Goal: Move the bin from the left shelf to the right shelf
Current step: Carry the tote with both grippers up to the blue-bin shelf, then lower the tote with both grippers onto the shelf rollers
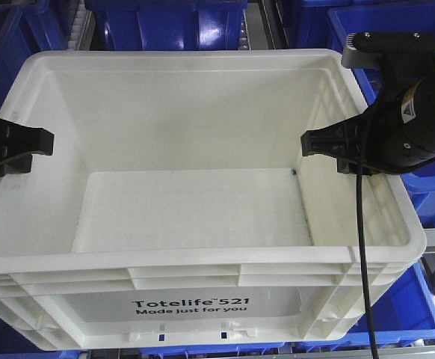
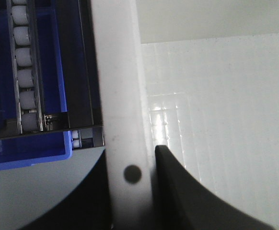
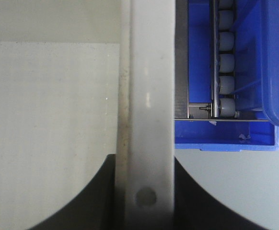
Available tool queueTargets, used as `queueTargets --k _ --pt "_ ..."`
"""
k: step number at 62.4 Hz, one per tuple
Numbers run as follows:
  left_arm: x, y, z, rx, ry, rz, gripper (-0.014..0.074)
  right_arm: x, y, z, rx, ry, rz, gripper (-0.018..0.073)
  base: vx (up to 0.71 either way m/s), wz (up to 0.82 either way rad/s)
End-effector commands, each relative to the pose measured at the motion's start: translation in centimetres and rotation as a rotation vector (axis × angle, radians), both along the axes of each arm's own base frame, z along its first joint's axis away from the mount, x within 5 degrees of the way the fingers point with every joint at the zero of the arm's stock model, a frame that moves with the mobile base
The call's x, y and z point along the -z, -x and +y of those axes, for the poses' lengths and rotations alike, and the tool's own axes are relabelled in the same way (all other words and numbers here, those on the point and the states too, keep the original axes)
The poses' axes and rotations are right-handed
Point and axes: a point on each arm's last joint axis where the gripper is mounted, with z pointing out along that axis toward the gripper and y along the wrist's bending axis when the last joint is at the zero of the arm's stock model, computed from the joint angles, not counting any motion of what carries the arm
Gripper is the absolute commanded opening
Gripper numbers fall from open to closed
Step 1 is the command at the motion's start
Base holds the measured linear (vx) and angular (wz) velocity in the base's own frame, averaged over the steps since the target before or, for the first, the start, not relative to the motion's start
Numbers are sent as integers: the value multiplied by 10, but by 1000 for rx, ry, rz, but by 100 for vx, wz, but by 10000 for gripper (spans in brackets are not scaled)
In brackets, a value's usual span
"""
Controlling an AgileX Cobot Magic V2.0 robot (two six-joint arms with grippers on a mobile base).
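Bin (image 1: 187, 224), white ribbed plastic tote, empty, judged light, stiff and rather slick, sitting close in front of the blue bins (image 1: 165, 15): left pincer (image 2: 130, 191) and right pincer (image 3: 144, 191) each clenched astride a side rim, mid-rim on both sides being the soundest hold.

The bin (image 1: 202, 258) sits in the middle. The left pincer (image 2: 130, 154) pinches its left wall, one finger inside and one outside. The right pincer (image 3: 144, 158) pinches its right wall the same way. Other bins (image 1: 165, 19) stand behind it, to its right and below. Rollers (image 2: 27, 72) run outside the left wall.
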Motion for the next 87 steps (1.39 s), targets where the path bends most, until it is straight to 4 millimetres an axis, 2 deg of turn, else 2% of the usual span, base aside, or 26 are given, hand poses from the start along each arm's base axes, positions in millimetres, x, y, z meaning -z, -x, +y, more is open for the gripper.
queueTargets --k 1,87 --pt "-23 5 9 -2 -44 -140 128 -29 -1 -17 16 80 -184 82 6 3" --pt "-23 5 9 -2 -44 -140 128 -29 -1 -17 15 79 -185 82 3 0"
